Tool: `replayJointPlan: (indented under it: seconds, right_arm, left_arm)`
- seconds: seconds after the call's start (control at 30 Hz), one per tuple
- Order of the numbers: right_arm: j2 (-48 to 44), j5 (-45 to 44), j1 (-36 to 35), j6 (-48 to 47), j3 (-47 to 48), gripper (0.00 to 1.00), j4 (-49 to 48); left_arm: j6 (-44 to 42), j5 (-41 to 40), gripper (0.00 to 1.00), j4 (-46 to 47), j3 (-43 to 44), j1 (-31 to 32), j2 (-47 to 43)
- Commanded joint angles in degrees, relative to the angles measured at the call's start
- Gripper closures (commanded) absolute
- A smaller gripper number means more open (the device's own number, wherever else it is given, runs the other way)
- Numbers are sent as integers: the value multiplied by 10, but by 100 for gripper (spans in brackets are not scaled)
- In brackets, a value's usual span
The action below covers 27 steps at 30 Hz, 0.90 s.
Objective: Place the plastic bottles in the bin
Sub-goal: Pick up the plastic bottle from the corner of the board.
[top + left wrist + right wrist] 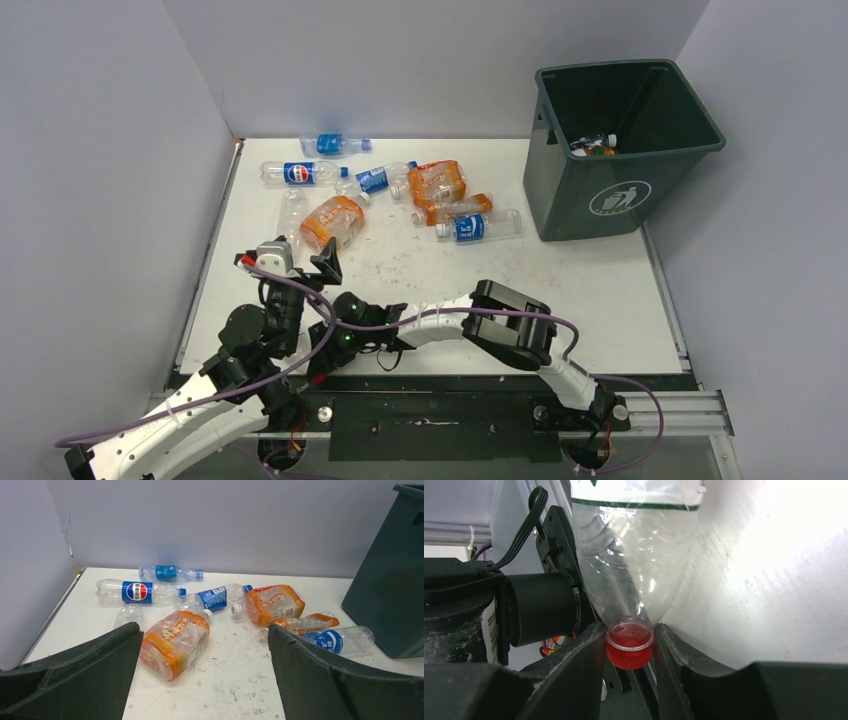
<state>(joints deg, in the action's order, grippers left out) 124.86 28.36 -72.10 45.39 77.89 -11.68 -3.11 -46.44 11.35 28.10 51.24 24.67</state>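
Right gripper (630, 631): clenched on the red cap (630, 651) of a clear bottle (634, 565) with a green band; a black motor (541, 607) of the left arm sits at 9 o'clock of it in the wrist view
Left gripper (204, 629): spread wide, grasping nothing; an orange-label bottle (175, 642) lies ahead at 12 o'clock
Loose bottles (385, 178): several on their sides on the table (600, 290), clustered toward 12 o'clock in the top view
Bin (585, 195): upright at 2 o'clock of the table; binned bottles (595, 146) inside
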Motion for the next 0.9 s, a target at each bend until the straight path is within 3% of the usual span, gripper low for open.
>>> replayJointPlan:
  seconds: [0.0,0.1,0.13,0.4,0.53,0.7,0.8,0.87]
  right_arm:
    - [-2,-3,0,1,-1,74,-26]
    - [-21,-4,6,9,-24,93,-50]
    - [-30,-6,10,13,-35,94,-57]
    - [-192,-59,90,6,-183,95,-74]
    - [-308,-109,143,-49,-249,95,-11]
    - [-451,-211,152,-145,-286,95,88]
    - [-530,-256,151,-174,-315,95,99]
    - [-583,-277,151,-198,-341,95,88]
  left_arm:
    - [6,8,4,5,14,2,-6]
    - [7,8,4,8,12,2,-14]
    - [8,8,4,9,12,2,-17]
    - [9,14,4,31,-3,2,-59]
    - [5,24,4,46,-13,2,-79]
    - [18,64,4,48,-14,2,-63]
    - [72,86,4,25,-2,1,-38]
    - [151,97,4,-10,16,0,-16]
